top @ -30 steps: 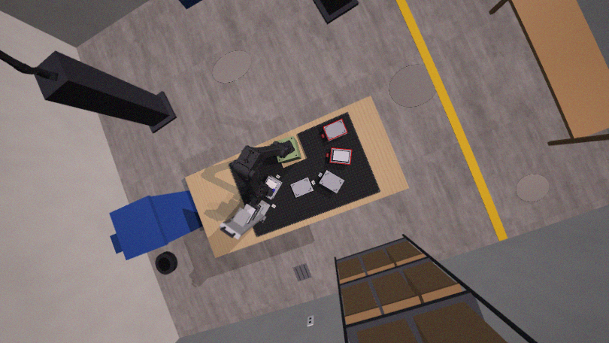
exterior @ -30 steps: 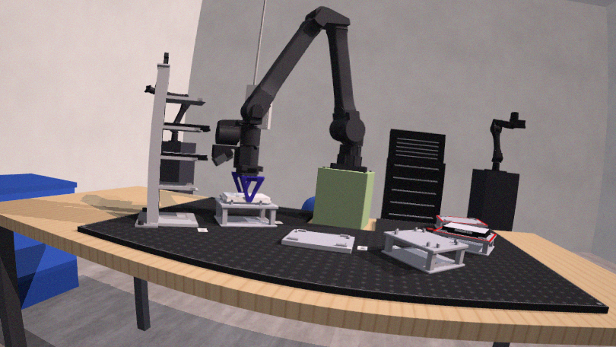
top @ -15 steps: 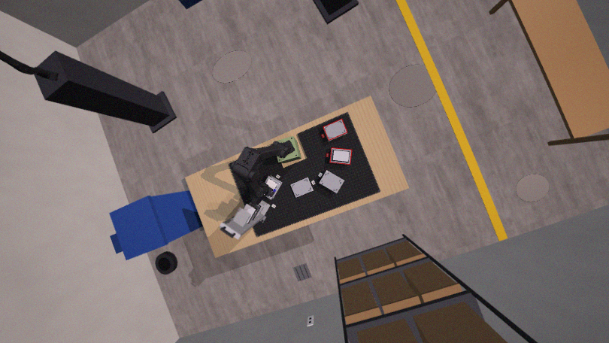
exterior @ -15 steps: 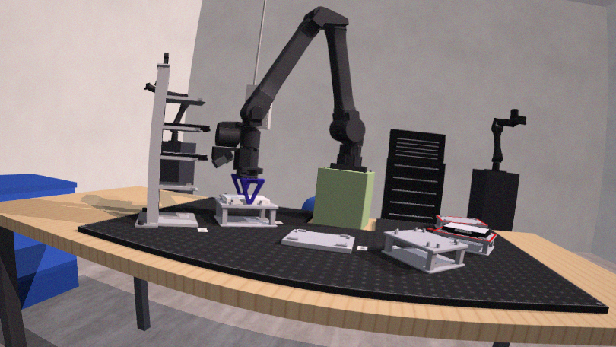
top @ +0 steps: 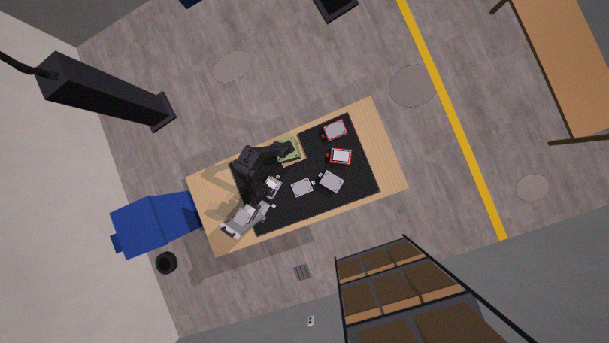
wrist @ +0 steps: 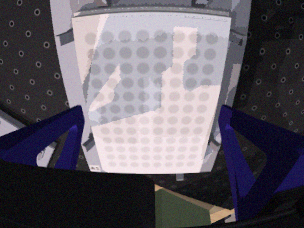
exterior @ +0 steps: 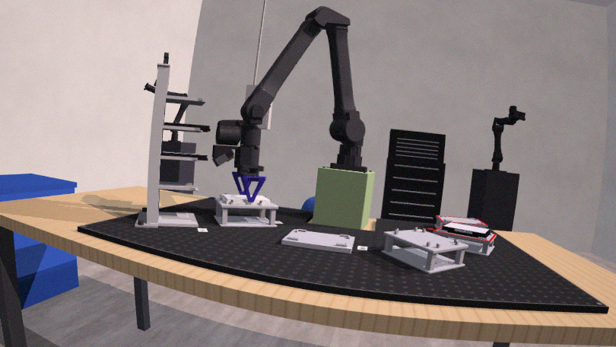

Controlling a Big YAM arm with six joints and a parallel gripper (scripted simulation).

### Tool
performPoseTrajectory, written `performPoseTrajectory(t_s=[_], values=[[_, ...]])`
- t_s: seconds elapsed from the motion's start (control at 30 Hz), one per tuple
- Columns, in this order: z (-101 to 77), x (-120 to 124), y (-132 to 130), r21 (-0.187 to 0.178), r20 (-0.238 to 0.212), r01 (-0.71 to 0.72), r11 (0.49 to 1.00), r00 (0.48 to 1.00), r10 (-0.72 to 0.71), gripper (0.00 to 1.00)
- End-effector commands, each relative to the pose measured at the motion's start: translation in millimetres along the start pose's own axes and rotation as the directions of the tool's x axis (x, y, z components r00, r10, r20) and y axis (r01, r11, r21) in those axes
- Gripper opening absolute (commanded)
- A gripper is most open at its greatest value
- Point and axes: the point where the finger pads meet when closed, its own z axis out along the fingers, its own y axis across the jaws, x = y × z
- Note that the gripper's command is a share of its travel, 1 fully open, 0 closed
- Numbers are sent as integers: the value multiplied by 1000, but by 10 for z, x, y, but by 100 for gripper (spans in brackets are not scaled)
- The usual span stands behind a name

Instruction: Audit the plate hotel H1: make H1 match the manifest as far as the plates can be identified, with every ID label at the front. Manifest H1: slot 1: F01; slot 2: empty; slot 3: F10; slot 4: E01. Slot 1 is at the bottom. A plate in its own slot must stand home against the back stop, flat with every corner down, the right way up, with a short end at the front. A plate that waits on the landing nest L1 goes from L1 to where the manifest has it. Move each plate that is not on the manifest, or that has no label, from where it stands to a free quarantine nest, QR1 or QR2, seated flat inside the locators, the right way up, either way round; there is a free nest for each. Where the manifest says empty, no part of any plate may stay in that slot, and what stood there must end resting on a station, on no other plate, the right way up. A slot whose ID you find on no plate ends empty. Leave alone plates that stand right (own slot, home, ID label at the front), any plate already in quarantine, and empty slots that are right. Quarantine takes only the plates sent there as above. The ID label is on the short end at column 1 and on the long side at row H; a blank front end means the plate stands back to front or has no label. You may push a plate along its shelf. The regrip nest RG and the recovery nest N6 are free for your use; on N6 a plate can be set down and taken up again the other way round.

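Observation:
A white well plate (wrist: 154,62) (exterior: 233,198) (top: 273,183) lies flat on a raised grey nest (wrist: 63,22) (exterior: 246,211) next to the plate hotel (exterior: 156,141) (top: 239,219). My gripper (wrist: 151,112) (exterior: 249,198) points straight down over this plate. It is open, with its blue fingers standing off either long side of the plate. A small label shows at the plate's lower-left corner in the wrist view. In the hotel dark plates sit on both middle shelves; the other shelves show only thin edges.
Two red-rimmed quarantine nests (top: 335,129) (top: 340,156) stand at the far right; the nearer one (exterior: 465,228) holds a plate. A flat grey nest (exterior: 318,240) and a raised grey nest (exterior: 424,247) lie mid-mat. The arm's green pedestal (exterior: 342,195) stands behind.

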Motion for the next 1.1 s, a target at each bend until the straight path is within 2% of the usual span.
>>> performPoseTrajectory(t_s=[0.0,0.07,0.13,0.53,0.7,1.07], values=[[-284,-186,35,-3,55,-3,1000,999,3,100],[-389,-269,36,-3,70,-2,1000,998,3,100],[-389,-269,36,-3,70,-2,1000,998,3,100],[-821,-277,14,-3,76,-2,1000,997,3,100],[-877,-288,-27,-3,77,-3,1000,997,3,100],[-1193,-282,-21,-2,81,2,1000,997,-2,100]])
